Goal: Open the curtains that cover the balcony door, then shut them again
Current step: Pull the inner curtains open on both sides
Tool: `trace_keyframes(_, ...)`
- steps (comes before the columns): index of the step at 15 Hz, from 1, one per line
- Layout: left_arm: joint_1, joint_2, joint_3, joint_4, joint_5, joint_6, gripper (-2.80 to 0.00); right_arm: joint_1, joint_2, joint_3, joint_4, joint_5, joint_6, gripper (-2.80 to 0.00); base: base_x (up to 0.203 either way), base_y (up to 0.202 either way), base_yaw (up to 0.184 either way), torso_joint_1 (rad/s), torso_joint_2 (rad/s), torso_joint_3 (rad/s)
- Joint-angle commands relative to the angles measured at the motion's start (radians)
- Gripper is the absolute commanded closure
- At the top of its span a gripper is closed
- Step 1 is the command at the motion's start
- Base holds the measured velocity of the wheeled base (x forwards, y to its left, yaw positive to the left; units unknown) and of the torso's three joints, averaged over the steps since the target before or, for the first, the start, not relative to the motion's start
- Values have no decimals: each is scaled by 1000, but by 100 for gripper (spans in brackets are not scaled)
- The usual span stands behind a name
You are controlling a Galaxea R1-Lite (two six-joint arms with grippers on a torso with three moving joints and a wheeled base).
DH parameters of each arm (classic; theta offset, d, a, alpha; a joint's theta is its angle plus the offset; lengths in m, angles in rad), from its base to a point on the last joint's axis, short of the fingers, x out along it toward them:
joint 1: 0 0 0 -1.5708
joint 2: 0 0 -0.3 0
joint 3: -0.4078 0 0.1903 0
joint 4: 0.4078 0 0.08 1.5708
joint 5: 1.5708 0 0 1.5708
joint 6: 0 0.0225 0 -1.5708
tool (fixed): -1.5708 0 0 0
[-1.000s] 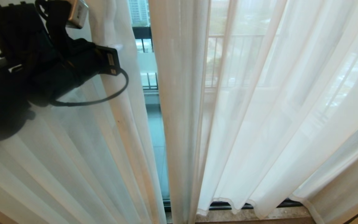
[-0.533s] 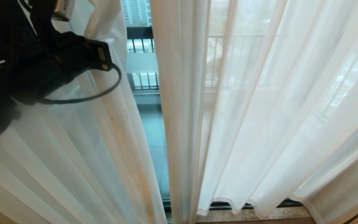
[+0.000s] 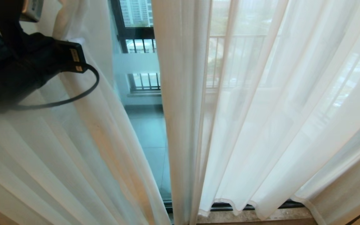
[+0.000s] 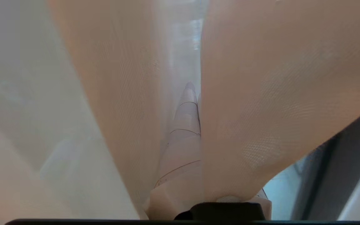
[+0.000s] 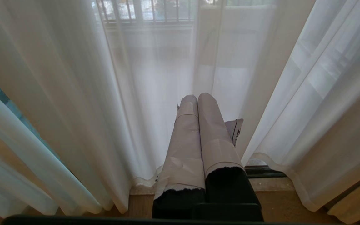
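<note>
The left gripper (image 4: 195, 103) is clenching a fold of the left sheer cream floor-length curtain (image 3: 83, 150), seemingly at its inner edge, high at the head view's left. Its folds are running vertically, so the opening pull is lying sideways, away from the right curtain panel (image 3: 261, 125). Between them the dark-framed glass balcony door (image 3: 145, 131) is showing. The right gripper (image 5: 198, 103) is hanging clenched and empty, low beside the right panel.

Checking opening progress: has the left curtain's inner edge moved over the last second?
Yes. The left curtain has shifted leftward, away from the unmoved right curtain, widening the gap onto the balcony door.
</note>
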Motion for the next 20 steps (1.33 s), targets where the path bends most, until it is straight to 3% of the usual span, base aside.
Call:
trace_keyframes(1,33,-52,28,-4,42,2,0,0,0,0,-1,0,1,0,0,0,0,0,0,0)
trace_keyframes(5,76,-71,30,-4,90,16,0,0,0,0,-1,0,1,0,0,0,0,0,0,0)
trace_keyframes(20,200,-62,27,-41,97,16,0,0,0,0,-1,0,1,0,0,0,0,0,0,0)
